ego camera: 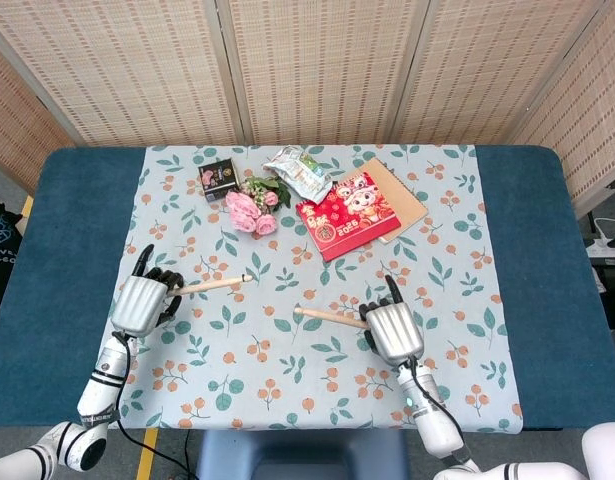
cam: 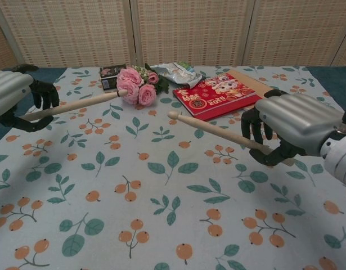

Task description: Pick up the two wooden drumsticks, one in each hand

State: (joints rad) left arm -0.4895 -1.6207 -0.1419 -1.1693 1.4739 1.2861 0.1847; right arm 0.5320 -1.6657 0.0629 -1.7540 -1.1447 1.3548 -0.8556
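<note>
1. In the head view, I am holding the left-hand light wooden drumstick [ego camera: 209,285] in my left hand [ego camera: 140,304], fingers wrapped round its butt end, over the left part of the leaf-and-berry printed tablecloth [ego camera: 237,390], well in from the blue table's [ego camera: 47,300] left edge. The stick's rounded tip is pointing toward the middle of the table.

2. In the same view, my right hand [ego camera: 392,331] is gripping the butt of the right-hand light wooden drumstick [ego camera: 329,316] nearer the front edge, right of centre, and the tip is reaching leftward.

3. Toward the far edge I am seeing a bunch of pink artificial roses [ego camera: 251,208], a small dark box [ego camera: 216,179], a crinkled snack packet [ego camera: 299,170] and a red printed booklet [ego camera: 347,214] lying on a brown card folder [ego camera: 405,200].

4. In the chest view, both sticks are angling upward off the cloth: the left one [cam: 77,105] with its tip just before the roses [cam: 133,85], the right one [cam: 215,131] crossing in front of the booklet [cam: 218,94]. Left hand [cam: 15,95] and right hand [cam: 293,126] are each clasped round a shaft.

5. I am judging these sticks light, stiff and smooth, likely to pivot or slip in a loose hold. I would be taking them near the butt, as now.
</note>
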